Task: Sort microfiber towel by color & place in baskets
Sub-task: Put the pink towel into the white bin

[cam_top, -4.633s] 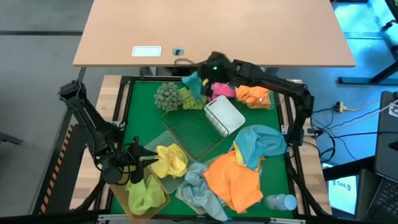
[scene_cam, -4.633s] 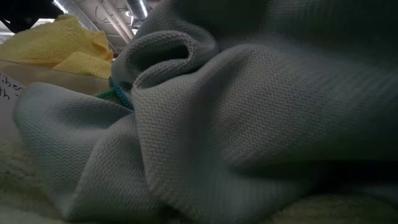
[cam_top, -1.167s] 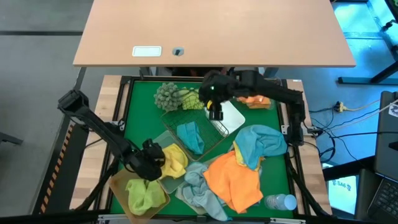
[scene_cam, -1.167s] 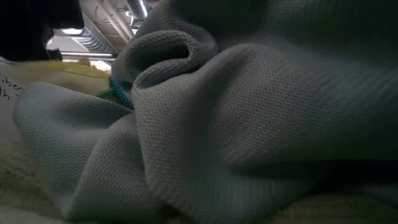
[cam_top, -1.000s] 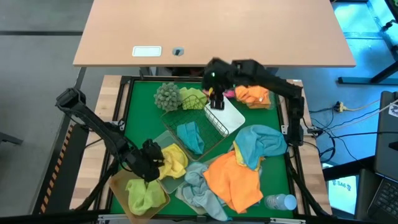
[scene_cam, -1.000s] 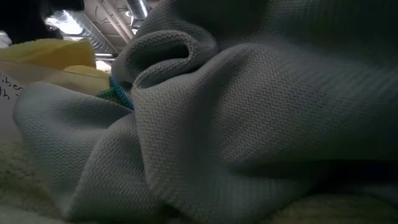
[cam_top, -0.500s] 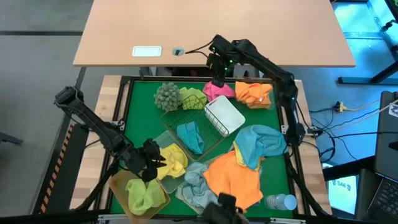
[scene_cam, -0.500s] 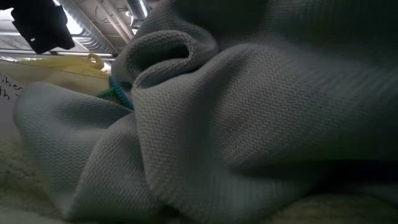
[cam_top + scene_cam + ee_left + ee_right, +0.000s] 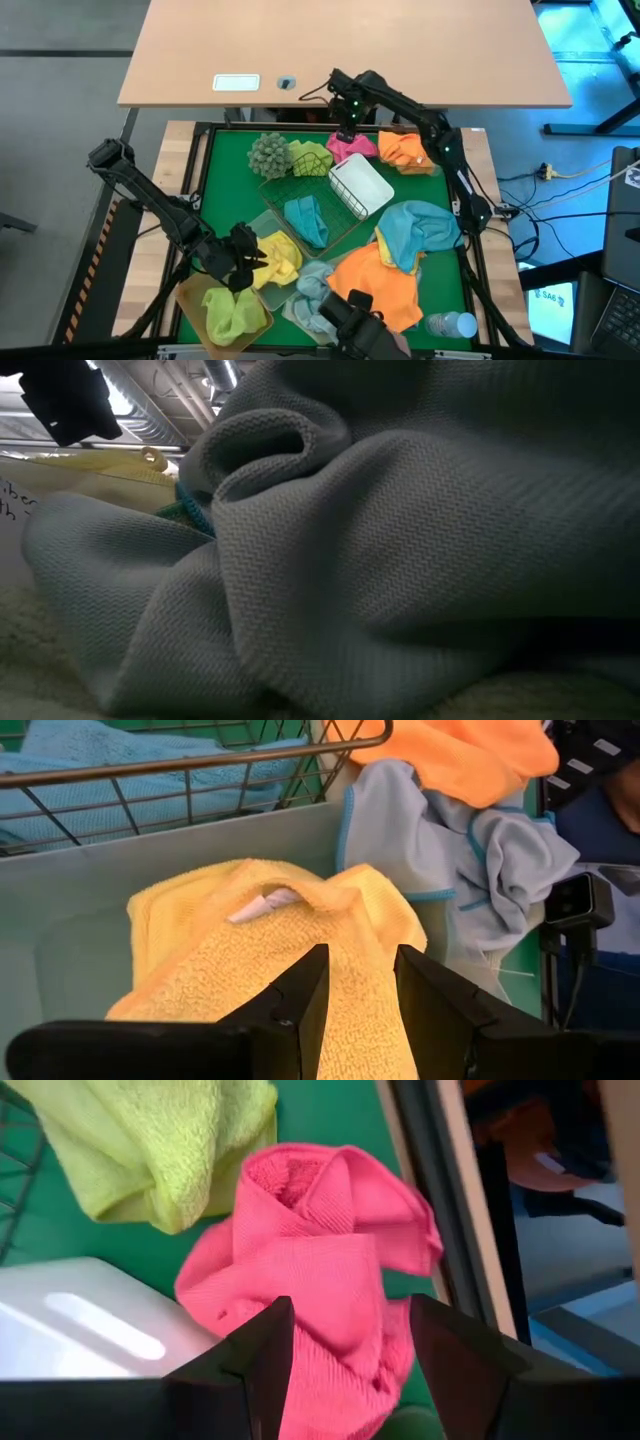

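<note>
The right gripper (image 9: 347,128) hangs at the far edge with fingers apart; the left gripper (image 9: 262,262) is low, fingers apart, holding nothing.

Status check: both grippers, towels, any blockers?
Left gripper open above yellow towel. Right gripper open above pink towel. Nothing blocking.

1. A grey-green bobbly ball (image 9: 268,153) lies at the far side of the green mat (image 9: 226,185).
2. A clear plastic bottle (image 9: 452,324) lies at the mat's near right corner.
3. A tan desk (image 9: 400,50) stands beyond, bearing a white label (image 9: 236,83).
</note>
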{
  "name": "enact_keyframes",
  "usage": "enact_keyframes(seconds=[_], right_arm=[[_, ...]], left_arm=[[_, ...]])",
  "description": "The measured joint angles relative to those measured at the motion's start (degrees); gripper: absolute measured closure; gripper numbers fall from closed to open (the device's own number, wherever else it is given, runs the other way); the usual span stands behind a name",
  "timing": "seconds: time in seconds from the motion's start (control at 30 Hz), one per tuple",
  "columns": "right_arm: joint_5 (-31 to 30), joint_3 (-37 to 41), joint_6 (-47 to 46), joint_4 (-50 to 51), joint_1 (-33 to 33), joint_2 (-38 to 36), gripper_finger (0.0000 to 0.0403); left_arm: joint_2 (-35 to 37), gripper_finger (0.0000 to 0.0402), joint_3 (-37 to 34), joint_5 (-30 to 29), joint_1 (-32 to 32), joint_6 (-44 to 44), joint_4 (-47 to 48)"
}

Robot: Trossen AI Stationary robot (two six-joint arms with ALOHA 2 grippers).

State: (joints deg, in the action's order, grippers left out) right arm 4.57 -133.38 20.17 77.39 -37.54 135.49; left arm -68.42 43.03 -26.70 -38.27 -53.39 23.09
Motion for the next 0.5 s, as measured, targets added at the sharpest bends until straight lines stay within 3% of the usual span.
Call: enact_keyframes(seconds=[0.5], right_arm=[[-2.9, 0.0, 1.2, -1.9, 0.0, 4.4, 0.0203]], left_arm=[[0.0, 0.0289, 0.0, -1.3, 0.0, 0.0, 0.0]])
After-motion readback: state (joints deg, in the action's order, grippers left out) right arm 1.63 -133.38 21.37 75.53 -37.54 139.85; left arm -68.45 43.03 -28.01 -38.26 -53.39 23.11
